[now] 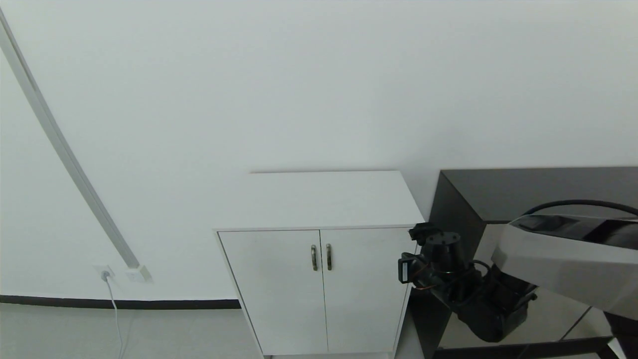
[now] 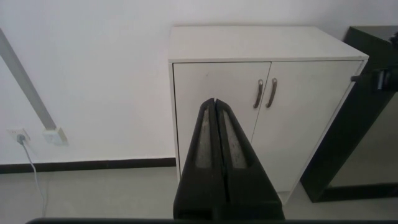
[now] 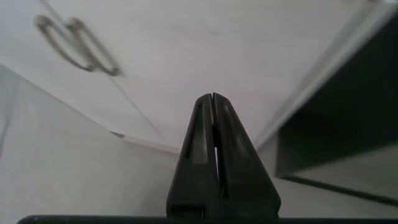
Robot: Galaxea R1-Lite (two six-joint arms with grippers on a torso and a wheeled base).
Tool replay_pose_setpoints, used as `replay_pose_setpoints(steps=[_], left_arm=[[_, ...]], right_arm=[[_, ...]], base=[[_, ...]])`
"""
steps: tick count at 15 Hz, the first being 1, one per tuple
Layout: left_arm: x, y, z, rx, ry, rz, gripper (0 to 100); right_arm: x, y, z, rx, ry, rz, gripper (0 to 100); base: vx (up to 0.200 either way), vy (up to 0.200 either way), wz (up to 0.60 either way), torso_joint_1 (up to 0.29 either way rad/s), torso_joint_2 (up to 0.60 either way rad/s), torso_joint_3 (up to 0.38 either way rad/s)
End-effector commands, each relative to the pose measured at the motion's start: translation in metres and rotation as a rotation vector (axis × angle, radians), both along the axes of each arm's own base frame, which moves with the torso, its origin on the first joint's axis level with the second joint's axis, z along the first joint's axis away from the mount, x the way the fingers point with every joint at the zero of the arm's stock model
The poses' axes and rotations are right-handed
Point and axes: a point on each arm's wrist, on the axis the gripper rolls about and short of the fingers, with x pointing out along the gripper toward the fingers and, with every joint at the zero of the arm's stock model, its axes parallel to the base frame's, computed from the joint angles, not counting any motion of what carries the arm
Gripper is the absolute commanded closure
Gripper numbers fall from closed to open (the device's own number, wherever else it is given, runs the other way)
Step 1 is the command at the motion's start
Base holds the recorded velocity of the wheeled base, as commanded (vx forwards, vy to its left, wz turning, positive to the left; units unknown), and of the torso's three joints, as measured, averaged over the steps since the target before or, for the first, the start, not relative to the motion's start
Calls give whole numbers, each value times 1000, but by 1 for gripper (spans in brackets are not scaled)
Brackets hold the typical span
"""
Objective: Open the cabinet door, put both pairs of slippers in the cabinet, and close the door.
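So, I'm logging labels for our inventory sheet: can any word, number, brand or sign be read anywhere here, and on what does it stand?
None can be read. The cabinet, its door handles, the wall socket and the black cabinet show no print, label or sign.

A bare office-like room: plain white wall point(image 1: 319, 75), black skirting strip point(image 1: 119, 302) at lower left, white wall socket point(image 1: 105, 273) above it, white two-door cabinet point(image 1: 279, 294) at bottom centre, black cabinet point(image 1: 538, 192) at right.
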Motion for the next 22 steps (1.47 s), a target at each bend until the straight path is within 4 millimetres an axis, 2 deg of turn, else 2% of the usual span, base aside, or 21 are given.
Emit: replay_pose_setpoints(steps=[1, 4, 5, 6, 8, 12, 16, 21, 22], left_arm=[[0, 0, 0, 0, 3, 0, 100], [0, 0, 0, -1, 1, 0, 100], [0, 0, 0, 0, 1, 0, 100], [0, 0, 0, -1, 1, 0, 100], [0, 0, 0, 0, 1, 0, 100], [0, 0, 0, 0, 1, 0, 100], [0, 0, 0, 0, 1, 0, 100], [0, 0, 0, 0, 1, 0, 100], [0, 0, 0, 0, 1, 0, 100]], right_arm=[[-16, -31, 20, -25, -9, -81, 100], [-36, -62, 36, -40, -2, -165, 100], [-51, -78, 46, -38, -7, -195, 100], [-57, -85, 49, -38, -10, -208, 100], [-89, -114, 63, -64, -14, -245, 100], [-135, -147, 86, -94, -61, -279, 100], [-172, -166, 104, -160, -118, -283, 100], [-224, -171, 126, -172, -97, -214, 100], [-229, -172, 128, -170, -92, -204, 100]], base=[[0, 0, 0, 0, 0, 0], [0, 0, 0, 0, 0, 0], [0, 0, 0, 0, 0, 0], [0, 0, 0, 0, 0, 0], [0, 0, 0, 0, 0, 0], [0, 0, 0, 0, 0, 0], [0, 0, 0, 0, 0, 0], [0, 0, 0, 0, 0, 0], [0, 0, 0, 0, 0, 0]])
